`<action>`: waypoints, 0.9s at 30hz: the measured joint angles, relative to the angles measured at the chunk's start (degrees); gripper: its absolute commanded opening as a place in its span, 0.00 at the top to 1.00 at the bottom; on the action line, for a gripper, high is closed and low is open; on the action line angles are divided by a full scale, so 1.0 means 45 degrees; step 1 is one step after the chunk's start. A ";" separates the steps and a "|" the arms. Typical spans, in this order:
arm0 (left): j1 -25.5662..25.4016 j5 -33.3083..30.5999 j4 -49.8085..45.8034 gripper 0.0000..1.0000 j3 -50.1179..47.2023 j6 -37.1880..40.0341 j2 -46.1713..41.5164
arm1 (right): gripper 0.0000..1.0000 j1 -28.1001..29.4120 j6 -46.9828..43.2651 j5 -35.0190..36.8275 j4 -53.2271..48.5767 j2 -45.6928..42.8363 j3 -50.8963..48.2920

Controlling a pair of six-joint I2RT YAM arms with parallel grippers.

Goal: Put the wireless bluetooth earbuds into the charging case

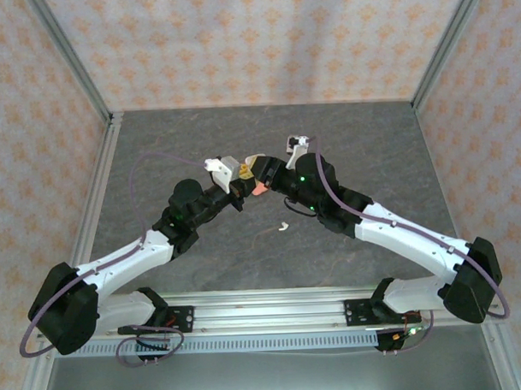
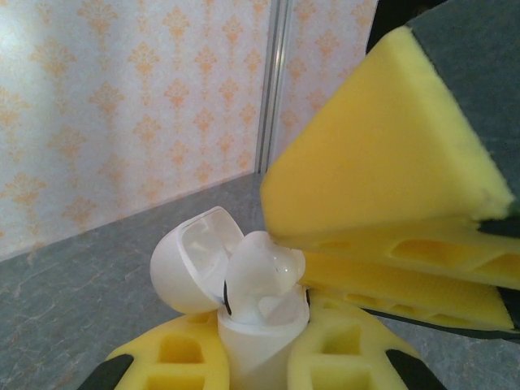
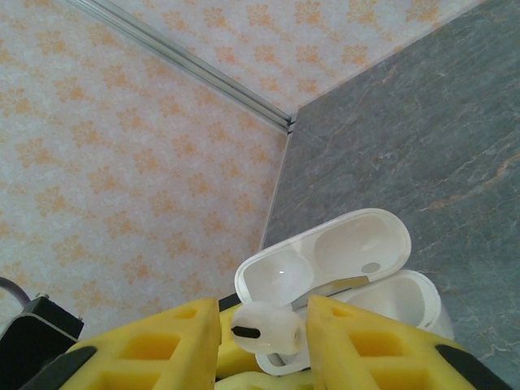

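My left gripper [image 2: 260,353] is shut on the base of a white charging case [image 2: 258,333], held upright with its lid [image 2: 191,260] flipped open. A white earbud [image 2: 260,272] sits in the mouth of the case, partly down in a well. The yellow fingers [image 2: 382,162] of my right gripper reach it from the right. In the right wrist view that white earbud [image 3: 266,329] lies between the pads of my right gripper [image 3: 264,335], which is opening, with the open case [image 3: 390,296] just behind. From above, the left gripper [image 1: 241,180] and right gripper [image 1: 260,173] meet at mid-table.
A second white earbud [image 1: 281,225] lies loose on the grey table [image 1: 370,140] just in front of the grippers. Something small and pinkish-red [image 1: 259,190] shows under the joined grippers; what it is I cannot tell. Patterned walls close in the back and sides.
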 measured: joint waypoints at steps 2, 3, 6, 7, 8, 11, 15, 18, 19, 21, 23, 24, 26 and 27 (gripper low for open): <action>0.0000 0.0000 -0.0058 1.00 0.0000 0.0000 -0.0049 | 0.64 0.0015 -0.0044 0.0044 -0.0180 -0.0063 0.0019; 0.0000 0.0000 -0.0078 1.00 0.0000 0.0000 -0.0078 | 0.64 0.0029 -0.0083 0.0087 -0.0272 -0.0097 0.0039; 0.0000 0.0000 -0.0092 1.00 0.0000 0.0000 -0.0165 | 0.64 0.0073 -0.0194 0.0141 -0.0661 -0.0165 0.0209; 0.0000 0.0000 -0.0097 1.00 0.0000 0.0000 -0.0214 | 0.63 0.0073 -0.0248 0.0151 -0.0831 -0.0170 0.0321; 0.0005 0.0000 -0.0097 1.00 -0.0005 0.0000 -0.0272 | 0.63 0.0073 -0.0301 0.0155 -0.0971 -0.0175 0.0418; 0.0005 -0.0005 -0.0097 1.00 -0.0005 0.0000 -0.0481 | 0.61 0.0097 -0.0491 0.0209 -0.1501 -0.0214 0.0767; 0.0005 -0.0010 -0.0087 1.00 -0.0010 0.0000 -0.0835 | 0.57 0.0102 -0.0874 0.0330 -0.2429 -0.0282 0.1239; 0.0005 0.0000 -0.0102 1.00 -0.0044 0.0005 -0.1180 | 0.56 0.0107 -0.1234 0.0369 -0.3201 -0.0287 0.1632; 0.0005 -0.0005 -0.0112 1.00 -0.0112 0.0005 -0.1316 | 0.56 0.0107 -0.1384 0.0364 -0.3419 -0.0287 0.1792; 0.0005 -0.0005 -0.0131 1.00 -0.0277 0.0005 -0.1583 | 0.57 0.0107 -0.1685 0.0345 -0.3827 -0.0287 0.2108; 0.0005 0.0000 -0.0146 1.00 -0.0457 0.0015 -0.1831 | 0.60 0.0107 -0.1943 0.0214 -0.4153 -0.0287 0.2370; 0.0005 0.0000 -0.0165 1.00 -0.0544 0.0049 -0.1943 | 0.61 0.0107 -0.2093 0.0058 -0.4269 -0.0287 0.2482; 0.0005 0.0005 -0.0233 1.00 -0.0656 0.0078 -0.2089 | 0.62 0.0107 -0.2278 -0.0262 -0.4381 -0.0287 0.2569; 0.0005 0.0000 -0.0248 1.00 -0.0690 0.0092 -0.2142 | 0.64 0.0107 -0.2341 -0.0427 -0.4420 -0.0287 0.2569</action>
